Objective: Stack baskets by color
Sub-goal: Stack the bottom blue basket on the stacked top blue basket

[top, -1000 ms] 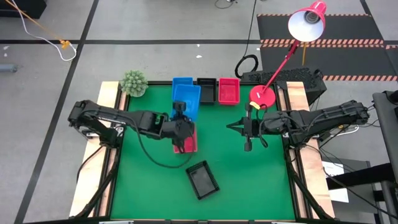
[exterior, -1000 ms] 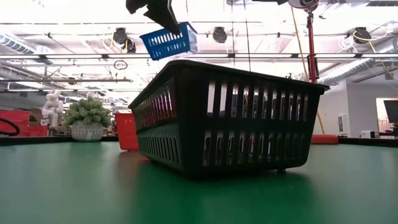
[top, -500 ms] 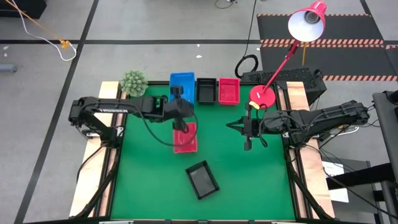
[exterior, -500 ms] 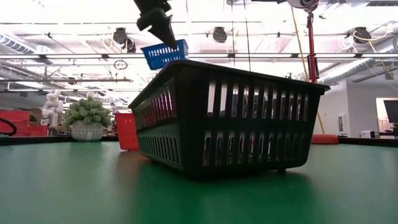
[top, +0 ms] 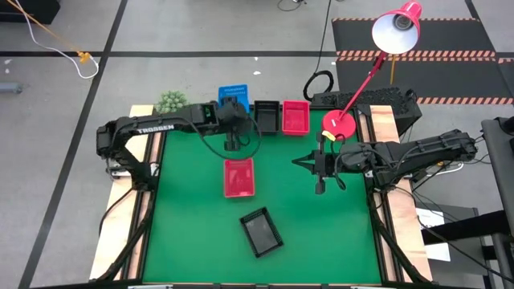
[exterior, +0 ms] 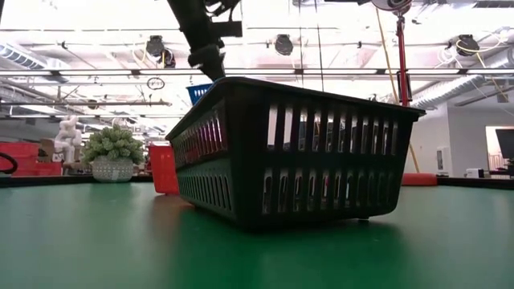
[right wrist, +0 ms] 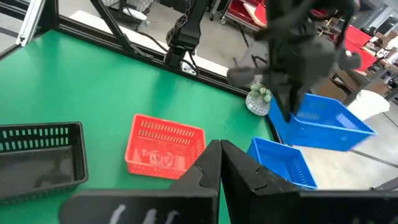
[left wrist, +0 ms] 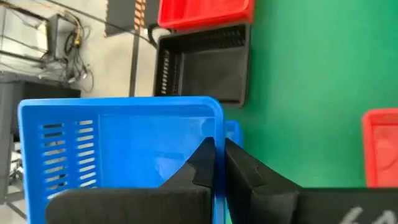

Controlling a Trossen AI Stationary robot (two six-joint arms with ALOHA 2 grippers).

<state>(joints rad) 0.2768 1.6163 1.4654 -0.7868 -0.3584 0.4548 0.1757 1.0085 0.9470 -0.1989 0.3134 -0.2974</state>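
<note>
My left gripper point(top: 235, 108) is shut on a blue basket point(top: 234, 92), which it holds in the air over the table's far edge. Right below lies a second blue basket point(right wrist: 280, 162). Beside it at the far edge stand a black basket point(top: 266, 116) and a red basket point(top: 295, 116). Another red basket point(top: 239, 177) rests on its bottom mid-mat, and another black basket point(top: 262, 231) sits nearer the front. My right gripper point(top: 320, 167) hovers shut over the mat's right half and holds nothing. My left gripper pinches one wall of the blue basket at its rim point(left wrist: 217, 127), one finger inside point(left wrist: 200, 163) and one outside. The fingers slant down from the table's left. The basket hangs lifted clear and tilted point(right wrist: 323, 121) above the blue one on the table.
A small green plant point(top: 170, 101) stands at the far left corner. A red lamp's round base point(top: 339, 124) stands at the far right, its arm and shade point(top: 395, 30) reaching beyond the table. Bare green mat lies at the near left and near right.
My left gripper has swung from above the mid-mat red basket toward the table's far edge, sinking a little and rolling, and has carried the blue basket with it. The basket now hangs over the far-edge blue one. The red basket lies uncovered.
</note>
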